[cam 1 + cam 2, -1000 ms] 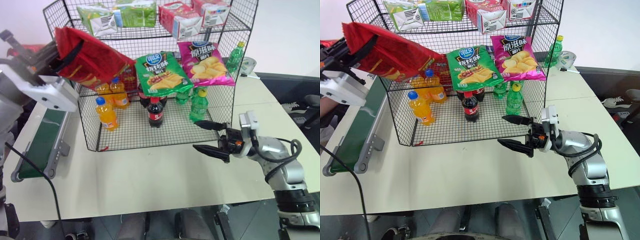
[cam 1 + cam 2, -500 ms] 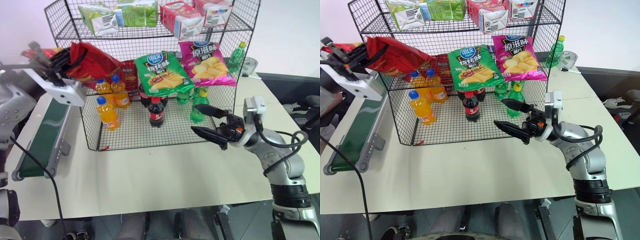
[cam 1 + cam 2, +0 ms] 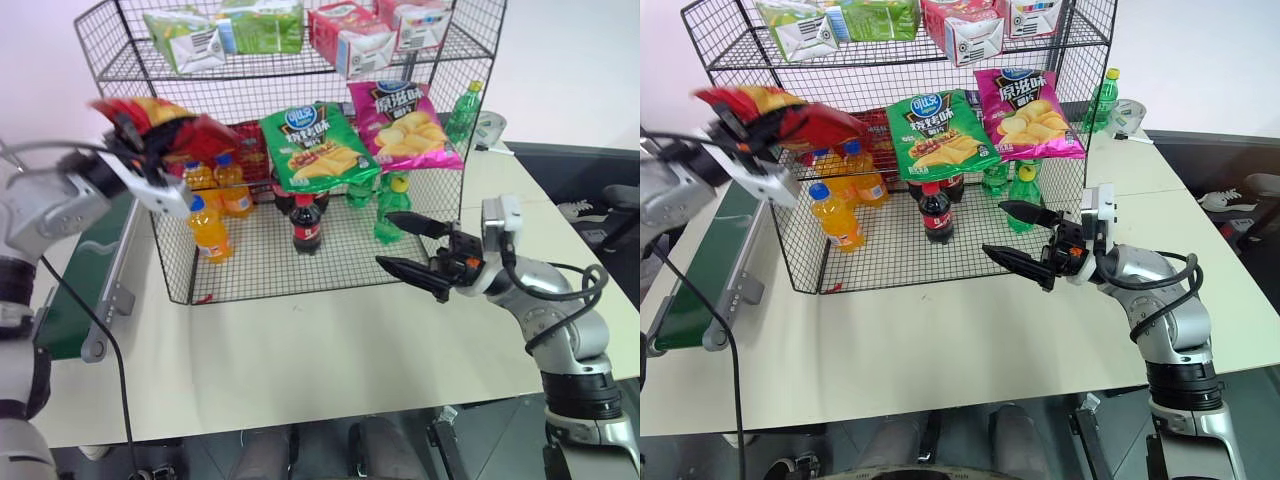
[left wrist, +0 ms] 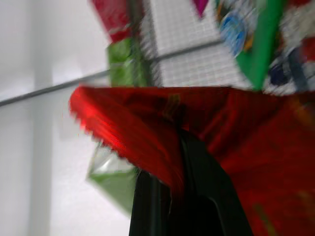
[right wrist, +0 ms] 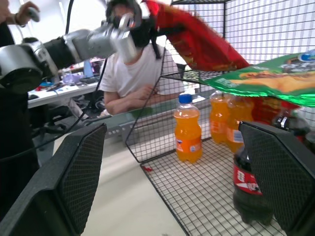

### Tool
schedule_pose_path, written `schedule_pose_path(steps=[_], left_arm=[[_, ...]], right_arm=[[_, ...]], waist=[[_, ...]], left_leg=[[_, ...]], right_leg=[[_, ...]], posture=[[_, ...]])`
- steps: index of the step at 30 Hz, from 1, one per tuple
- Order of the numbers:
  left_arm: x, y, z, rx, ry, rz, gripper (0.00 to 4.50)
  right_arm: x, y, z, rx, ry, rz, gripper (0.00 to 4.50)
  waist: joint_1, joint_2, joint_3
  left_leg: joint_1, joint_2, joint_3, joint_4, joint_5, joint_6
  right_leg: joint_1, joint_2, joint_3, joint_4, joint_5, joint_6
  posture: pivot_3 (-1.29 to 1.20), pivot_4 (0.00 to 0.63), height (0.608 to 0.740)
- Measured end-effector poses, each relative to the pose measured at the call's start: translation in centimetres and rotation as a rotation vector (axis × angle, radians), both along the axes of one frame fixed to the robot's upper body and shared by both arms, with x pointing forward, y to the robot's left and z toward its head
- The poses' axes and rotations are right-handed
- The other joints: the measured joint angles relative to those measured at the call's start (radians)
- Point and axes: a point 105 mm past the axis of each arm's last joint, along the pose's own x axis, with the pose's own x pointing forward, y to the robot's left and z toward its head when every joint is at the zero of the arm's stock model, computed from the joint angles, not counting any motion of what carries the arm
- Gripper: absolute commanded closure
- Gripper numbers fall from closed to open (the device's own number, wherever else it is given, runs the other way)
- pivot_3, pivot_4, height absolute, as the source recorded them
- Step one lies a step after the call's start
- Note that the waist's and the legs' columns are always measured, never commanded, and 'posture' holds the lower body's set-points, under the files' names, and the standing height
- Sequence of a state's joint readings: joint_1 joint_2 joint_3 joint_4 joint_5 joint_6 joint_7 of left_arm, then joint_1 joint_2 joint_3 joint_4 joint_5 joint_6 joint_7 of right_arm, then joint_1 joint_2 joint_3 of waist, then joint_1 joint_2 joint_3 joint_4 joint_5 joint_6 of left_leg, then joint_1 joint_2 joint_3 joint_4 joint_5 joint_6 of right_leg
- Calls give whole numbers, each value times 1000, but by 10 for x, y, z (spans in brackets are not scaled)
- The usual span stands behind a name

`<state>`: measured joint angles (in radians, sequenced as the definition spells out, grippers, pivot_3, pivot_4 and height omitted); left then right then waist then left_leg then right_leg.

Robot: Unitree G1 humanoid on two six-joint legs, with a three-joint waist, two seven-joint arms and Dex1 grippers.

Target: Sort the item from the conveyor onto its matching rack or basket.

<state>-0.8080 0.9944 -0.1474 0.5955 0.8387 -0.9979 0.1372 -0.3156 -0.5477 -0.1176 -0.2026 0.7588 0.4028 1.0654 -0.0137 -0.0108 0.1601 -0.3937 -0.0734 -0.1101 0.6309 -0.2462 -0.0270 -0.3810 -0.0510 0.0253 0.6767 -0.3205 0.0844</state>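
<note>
Red glossy chip bag (image 3: 170, 130) is pinched tight in the left gripper (image 3: 128, 140) at about 10 o'clock, up in the air by the left edge of the big black wire-mesh rack (image 3: 170, 262). Right gripper (image 3: 413, 246) hangs at 3 o'clock over the pale table (image 3: 300, 350), its 2 black fingers spread wide, nothing in them. Dark-green conveyor belt (image 3: 62, 300) runs along 9 o'clock. Green chip bag (image 3: 315, 148) and magenta chip bag (image 3: 405, 125) lie on the rack's middle shelf around 12.

Lab mock-shop: stocked wire rack (image 3: 180, 270), conveyor (image 3: 75, 300), seated person (image 5: 129, 78).

Green chip bag (image 3: 318, 147) seemingly crowds the rack (image 3: 170, 262) shelf.
</note>
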Motion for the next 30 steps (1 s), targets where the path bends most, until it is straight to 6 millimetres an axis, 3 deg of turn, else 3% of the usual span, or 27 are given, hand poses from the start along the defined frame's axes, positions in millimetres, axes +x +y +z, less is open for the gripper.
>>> schedule_pose_path(steps=[3,10,16,22,30], left_arm=[[-3,-6,-23,-1,63,-31,4457],[5,-1,11,2,-54,13,4457],[8,7,4,-7,-47,58,4457],[10,20,-27,-12,28,132,4457],[21,8,-19,-67,8,163,4457]], right_arm=[[0,1,0,-2,-1,2,0],[1,6,-1,-20,-5,20,0],[0,5,-4,-32,-11,25,0],[-2,2,-9,-43,-12,33,0],[0,1,-15,-53,-10,31,0]], waist=[[0,-1,0],[2,-1,0],[0,-1,0],[1,-1,0],[1,-1,0]], left_leg=[[-12,0,0,4,1,-1],[-17,-1,0,11,1,-1],[-17,0,0,11,1,-1],[-17,0,-1,12,1,-1],[-17,0,-1,14,1,-1]], right_leg=[[-13,0,0,7,0,0],[-16,1,-1,9,0,0],[-16,1,0,10,0,0],[-16,1,0,10,0,0],[-15,1,-1,11,0,0]], posture=[[0,150,740],[0,150,740],[0,150,740],[0,150,740],[0,150,740]])
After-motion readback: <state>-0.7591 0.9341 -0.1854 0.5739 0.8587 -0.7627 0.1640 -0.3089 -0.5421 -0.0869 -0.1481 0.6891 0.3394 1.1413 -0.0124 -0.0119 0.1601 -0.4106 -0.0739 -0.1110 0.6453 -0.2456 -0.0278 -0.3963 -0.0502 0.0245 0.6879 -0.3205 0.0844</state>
